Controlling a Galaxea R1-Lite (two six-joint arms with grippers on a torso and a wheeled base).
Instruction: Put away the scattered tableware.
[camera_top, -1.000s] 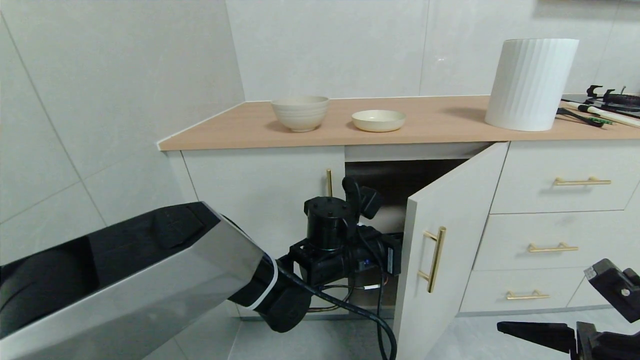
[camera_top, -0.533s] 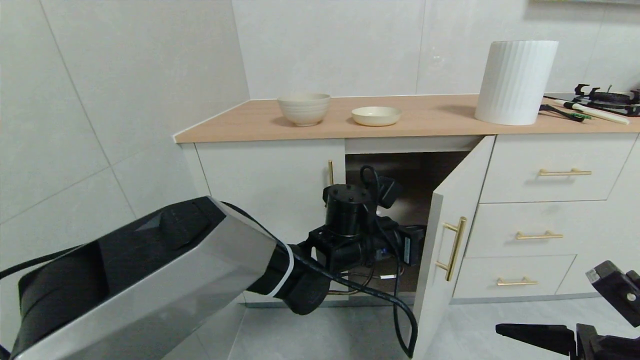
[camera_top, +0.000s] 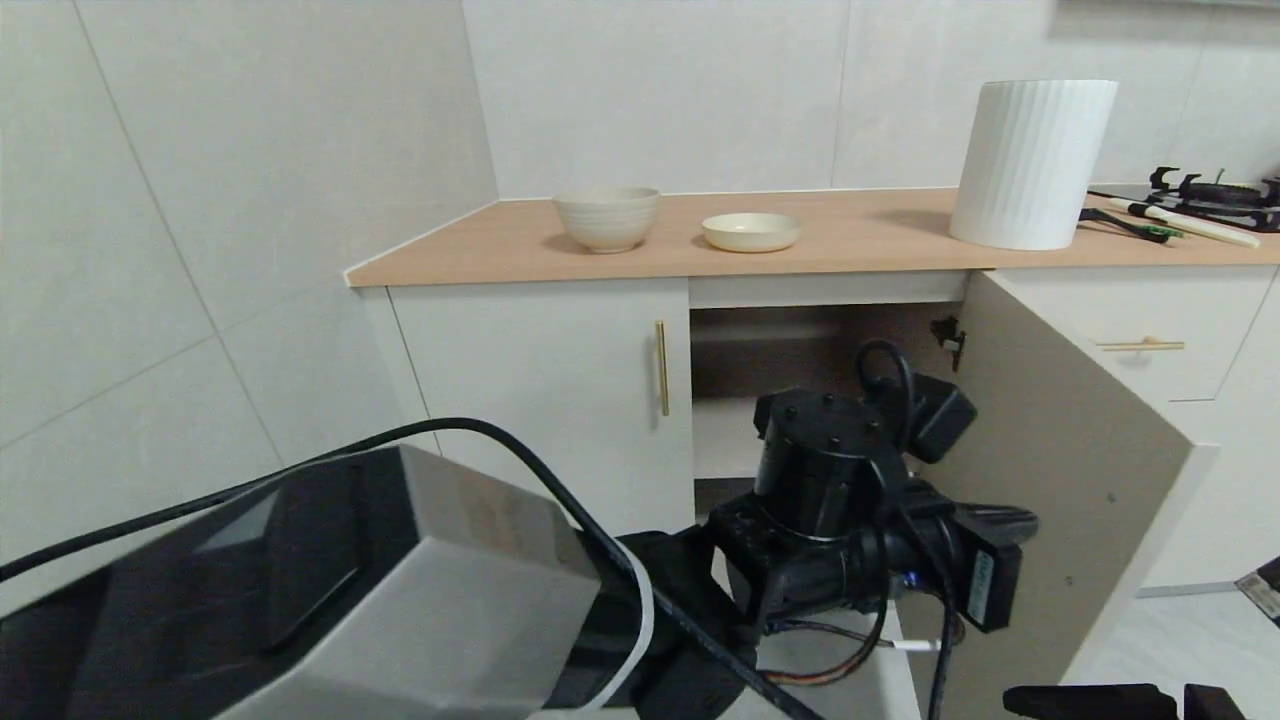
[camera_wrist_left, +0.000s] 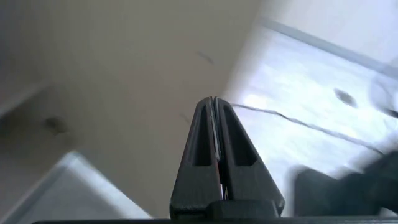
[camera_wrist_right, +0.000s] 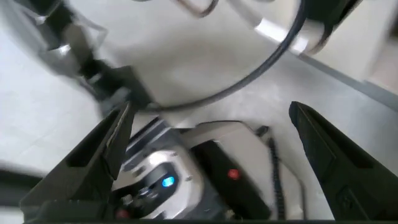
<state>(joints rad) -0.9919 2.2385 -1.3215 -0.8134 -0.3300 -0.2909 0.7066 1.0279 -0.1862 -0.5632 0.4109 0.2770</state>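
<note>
On the worktop I see the bowl near the left end, with the dish just to its right, not touching. The canister stands well right of both, with utensils lying beyond it. Under the dish the cupboard is open, its door swung out rightward before the drawers. My left arm sits before the opening.

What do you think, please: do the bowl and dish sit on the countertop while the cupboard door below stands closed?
Not quite: the head view shows the cupboard door standing open. The bowl and dish do sit on the countertop.
</note>
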